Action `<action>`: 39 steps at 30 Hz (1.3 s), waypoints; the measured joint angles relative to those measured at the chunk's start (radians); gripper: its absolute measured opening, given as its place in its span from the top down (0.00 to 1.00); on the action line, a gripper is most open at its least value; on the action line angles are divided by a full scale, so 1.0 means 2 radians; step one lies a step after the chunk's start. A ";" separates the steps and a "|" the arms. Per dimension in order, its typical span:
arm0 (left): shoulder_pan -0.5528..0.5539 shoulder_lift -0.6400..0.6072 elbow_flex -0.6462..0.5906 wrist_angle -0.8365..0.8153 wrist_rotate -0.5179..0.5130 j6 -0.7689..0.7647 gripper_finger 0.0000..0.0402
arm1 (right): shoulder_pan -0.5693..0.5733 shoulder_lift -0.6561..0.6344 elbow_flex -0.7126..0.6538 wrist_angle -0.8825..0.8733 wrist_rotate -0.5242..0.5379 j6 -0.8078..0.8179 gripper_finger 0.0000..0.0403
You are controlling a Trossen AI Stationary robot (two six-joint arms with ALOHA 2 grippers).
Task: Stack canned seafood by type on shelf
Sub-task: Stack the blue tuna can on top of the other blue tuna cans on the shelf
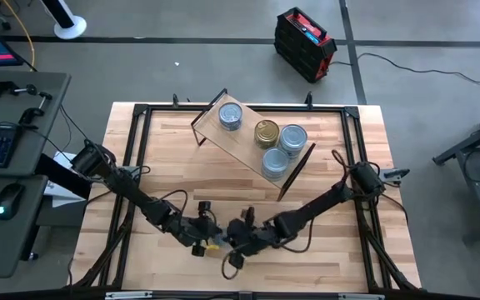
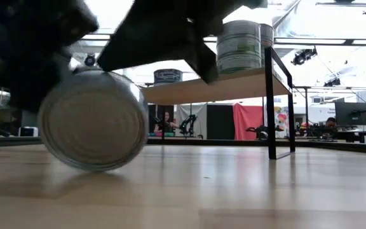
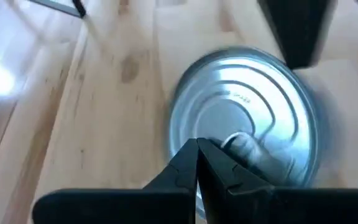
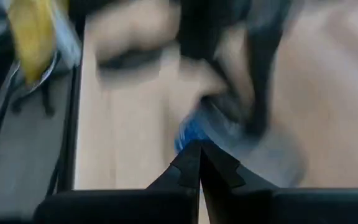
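Both the left gripper and right gripper had jaws fully shut, holding nothing, flanking a can tipped on its side at the table's near edge. Best to open wide, right it, then carry it to the shelf.

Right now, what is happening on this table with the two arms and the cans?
Both arms reach low over the near side of the table. The left gripper and the right gripper are shut, closing in on a silver-topped can lying on its side between them; neither holds it. On the shelf stand four cans, one of them a gold-topped can.
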 joint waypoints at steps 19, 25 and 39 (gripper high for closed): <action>0.004 -0.037 0.004 -0.120 -0.028 0.004 1.00 | -0.029 -0.009 0.112 -0.143 0.059 -0.100 1.00; -0.006 -0.100 0.004 -0.268 -0.040 -0.160 1.00 | -0.030 -0.010 0.183 -0.208 0.018 -0.106 0.99; -0.113 -0.121 -0.020 -0.265 -0.156 -0.521 1.00 | -0.001 -0.006 0.207 -0.339 -0.096 -0.002 0.33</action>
